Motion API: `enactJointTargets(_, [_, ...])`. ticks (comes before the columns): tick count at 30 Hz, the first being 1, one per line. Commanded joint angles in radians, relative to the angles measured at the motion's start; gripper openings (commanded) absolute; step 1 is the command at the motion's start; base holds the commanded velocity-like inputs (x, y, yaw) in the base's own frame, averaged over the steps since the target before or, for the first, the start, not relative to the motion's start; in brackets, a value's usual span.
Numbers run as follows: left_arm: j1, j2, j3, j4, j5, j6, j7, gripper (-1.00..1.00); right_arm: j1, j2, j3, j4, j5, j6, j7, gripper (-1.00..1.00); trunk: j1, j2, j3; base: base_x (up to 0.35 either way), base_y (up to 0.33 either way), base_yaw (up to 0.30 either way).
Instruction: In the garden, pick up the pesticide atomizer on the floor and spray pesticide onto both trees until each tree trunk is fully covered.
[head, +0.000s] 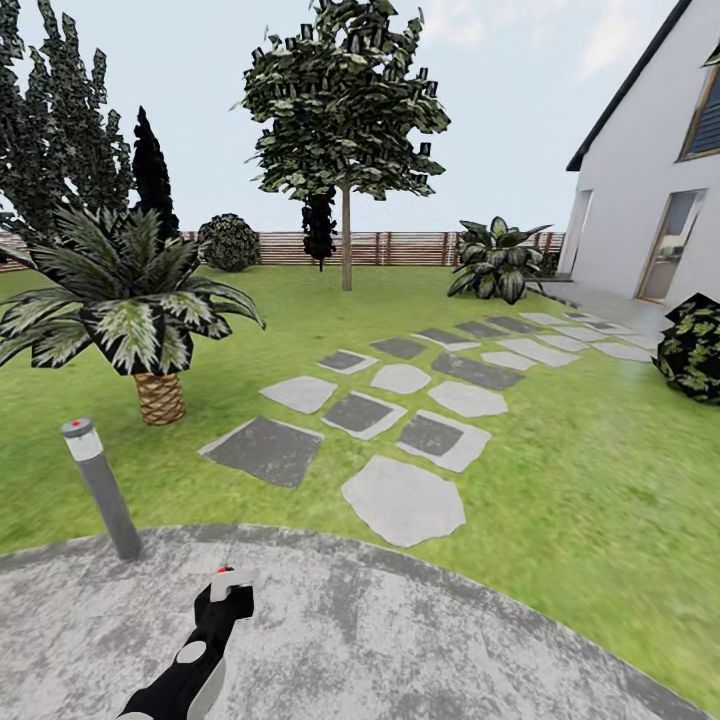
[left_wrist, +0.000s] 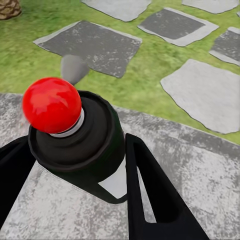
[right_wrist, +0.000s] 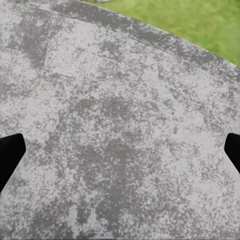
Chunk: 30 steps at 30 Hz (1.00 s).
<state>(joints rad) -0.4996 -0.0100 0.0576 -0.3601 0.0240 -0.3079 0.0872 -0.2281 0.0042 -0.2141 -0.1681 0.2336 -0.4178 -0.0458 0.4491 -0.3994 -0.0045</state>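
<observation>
Head view: the left tool (head: 225, 590) sits at 7 o'clock low in the frame, over the grey paved floor (head: 420, 640), with the spray bottle (head: 222, 598) held at its tip, pale head and red spot uppermost. One tree (head: 345, 110) with a bare trunk (head: 346, 240) stands far off at 12 o'clock on the lawn (head: 580, 450), before the slatted fence (head: 400, 248). Count: one such tree in sight, one palm (head: 130, 300) at 9 o'clock, one lamp post (head: 103, 488) at 8 o'clock, one white house (head: 650, 180) at 2 o'clock. Stepping stones (head: 400, 500) run from centre toward the house.

Left wrist view: the two black fingers (left_wrist: 150, 195) flank the dark bottle body (left_wrist: 80, 145) and press it on both sides; red knob (left_wrist: 51, 105) on top, white label visible low. Left tool closed around the bottle.

Right wrist view: the fingertips (right_wrist: 10, 155) sit far apart at the frame edges over bare paving (right_wrist: 120, 125); right tool spread wide, holding nothing.

Progress, judged: pickup appears done. No white droplets visible on the trunk; travel to it and spraying of both trees remain.
</observation>
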Motion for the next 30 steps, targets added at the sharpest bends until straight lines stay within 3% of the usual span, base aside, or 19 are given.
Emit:
enactJointTargets(1, [0.000, -0.001, 0.004, 0.001, 0.002, -0.004, -0.001, -1.00, 0.000, 0.000, -0.005, 0.001, 0.010, -0.003, -0.005, 1.00, 0.001, -0.001, 0.000, 0.349, 0.033, 0.000])
enactJointTargets(30, [0.000, 0.000, 0.004, 0.001, 0.002, -0.004, -0.001, -1.00, 0.000, 0.001, -0.005, 0.001, 0.010, -0.003, -0.005, 1.00, 0.001, -0.001, 0.000, 0.350, 0.003, 0.000])
